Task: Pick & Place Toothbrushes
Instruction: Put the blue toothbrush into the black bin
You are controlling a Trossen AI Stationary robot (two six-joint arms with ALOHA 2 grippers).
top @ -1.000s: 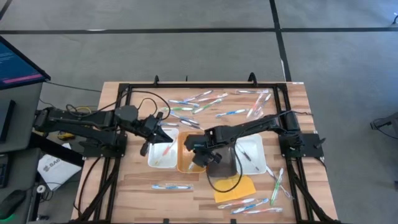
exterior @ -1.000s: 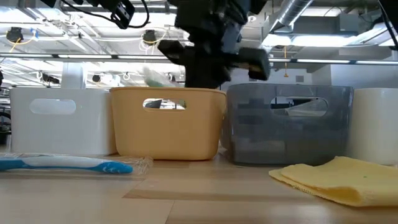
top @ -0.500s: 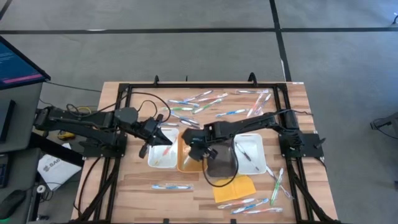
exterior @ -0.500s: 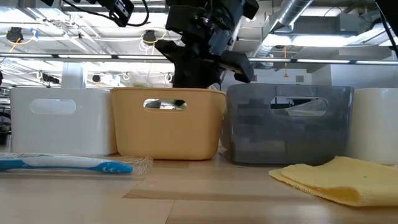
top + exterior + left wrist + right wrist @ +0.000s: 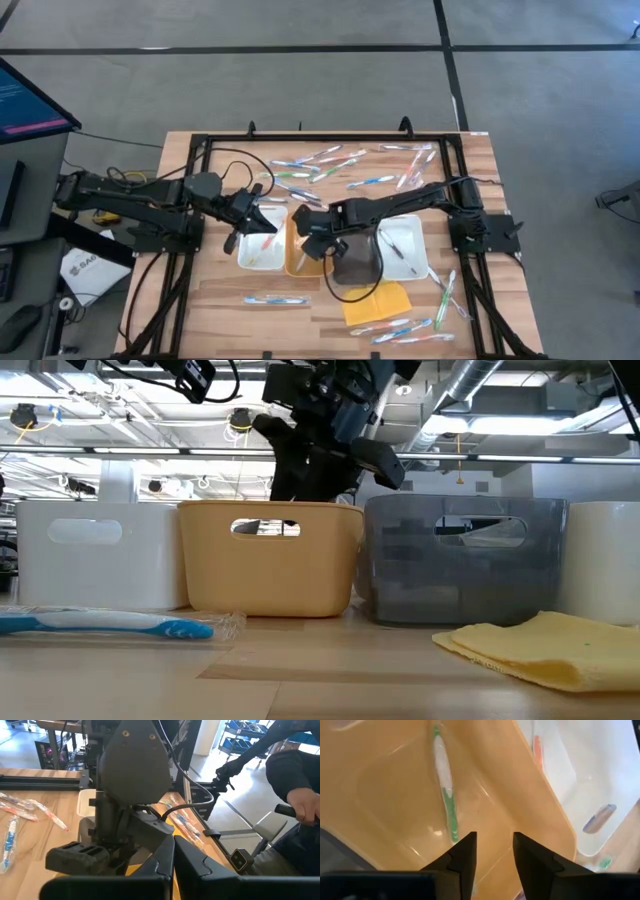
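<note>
The right gripper (image 5: 492, 851) is hanging with fingers apart over the orange plastic tray (image 5: 385, 790), where a green-handled toothbrush (image 5: 447, 805) is lying at its seven o'clock. Lifting out carelessly risks snagging the rim. The left gripper (image 5: 172, 857), fingers together, is waiting over the white plastic tray (image 5: 262, 245).

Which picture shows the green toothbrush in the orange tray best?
The right wrist view: the green toothbrush lies in plain sight inside the orange tray, beyond the right gripper. From above, the arm mostly covers that tray. The low view shows only the tray's outside wall. The left wrist view doesn't show it.
</note>
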